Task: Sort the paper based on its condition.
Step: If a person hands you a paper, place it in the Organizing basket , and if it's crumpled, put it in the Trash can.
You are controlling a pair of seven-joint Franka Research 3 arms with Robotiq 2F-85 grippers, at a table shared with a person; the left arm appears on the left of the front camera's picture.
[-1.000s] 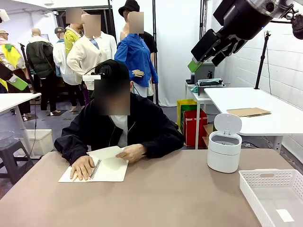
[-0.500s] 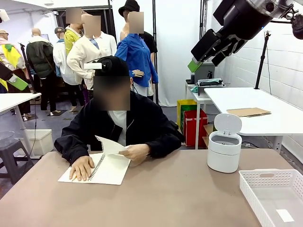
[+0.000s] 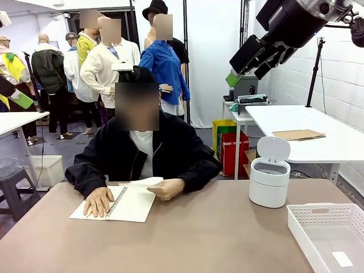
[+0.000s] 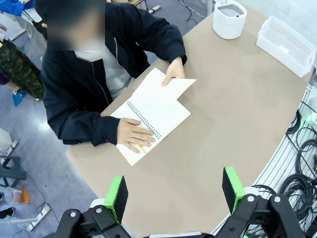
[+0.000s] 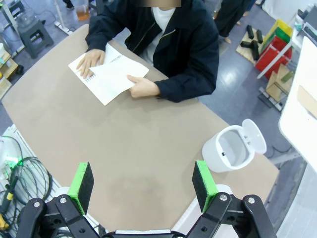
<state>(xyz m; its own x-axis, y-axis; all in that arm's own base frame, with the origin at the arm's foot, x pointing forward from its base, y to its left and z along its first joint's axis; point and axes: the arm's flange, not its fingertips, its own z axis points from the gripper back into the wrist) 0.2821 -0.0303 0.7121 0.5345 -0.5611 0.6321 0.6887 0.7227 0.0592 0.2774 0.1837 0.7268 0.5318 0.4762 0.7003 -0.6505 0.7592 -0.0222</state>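
Note:
A person at the far side of the table lifts a smooth white sheet of paper (image 3: 148, 182) (image 4: 164, 88) (image 5: 119, 73) by its edge with one hand. It hangs over an open spiral notebook (image 3: 128, 206) (image 4: 161, 115) (image 5: 105, 91), which the other hand (image 3: 99, 200) presses down. My left gripper (image 4: 174, 193) hovers high above the table, open, with nothing between its green pads. My right gripper (image 5: 142, 182) is also open and empty, and hangs high at the upper right (image 3: 250, 61) in the front view.
A white lidded bin (image 3: 269, 181) (image 5: 229, 148) (image 4: 229, 19) stands open at the right side of the table. A white plastic basket (image 3: 327, 219) (image 4: 290, 35) sits at the near right corner with a small white slip in it. Cables lie coiled beyond the near edge (image 5: 17, 173).
The person has lifted a notebook page upright, then brought it down to the right, and now holds it low over the notebook. Both arms stay still.

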